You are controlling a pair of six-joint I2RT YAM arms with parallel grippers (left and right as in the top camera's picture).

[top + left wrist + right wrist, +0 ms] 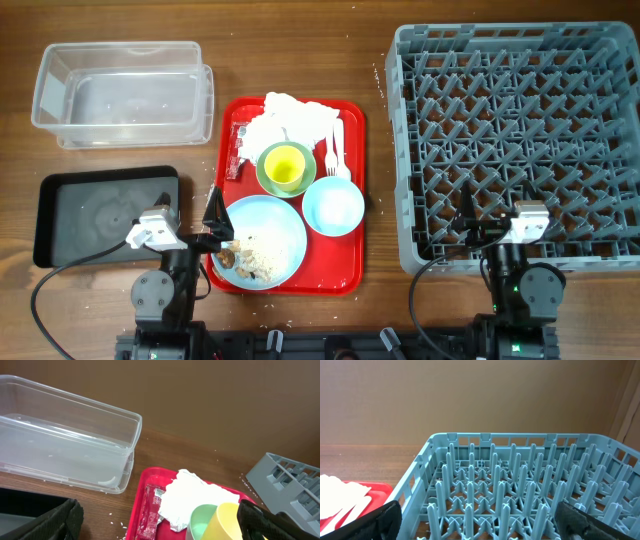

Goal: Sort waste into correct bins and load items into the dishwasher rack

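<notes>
Waste: crumpled white paper napkins (pixel 290 118) lie at the far edge of the red serving tray (pixel 350 255). A red-and-clear plastic wrapper (pixel 238 150) lies along the tray's left edge, its long axis running far to near. Pale crumbly food scraps (pixel 262 258) sit on the near part of the light blue plate (pixel 265 220).
Items: the plate fills the tray's near-left corner. The light blue bowl (pixel 333 207) is just beside it on the right, mouth up. A small yellow cup (pixel 287 165) stands mouth up inside the pale green bowl (pixel 265 180) at the tray's middle. A white plastic fork and spoon (pixel 337 150) lie far to near by the right edge; their heads are too small to tell apart.
Bins: the clear rectangular plastic tub (pixel 60 60) is toward the far-left corner of the wooden table (pixel 300 40). The shallow black rectangular tray (pixel 45 220) is at the near-left. Both run lengthwise left to right.
Rack: the large square grey plastic rack (pixel 400 150) takes the table's right side, its pegs upright.
Left gripper (pixel 214 225): fingers wide apart, holding nothing, over the tray's near-left edge.
Right gripper (pixel 468 225): fingers wide apart, holding nothing, over the rack's near edge.
Overhead only: plate, scraps.
Left wrist only: the tub's side wall and the wrapper lying flat against the napkins.
Right wrist only: the pegs seen side-on.
</notes>
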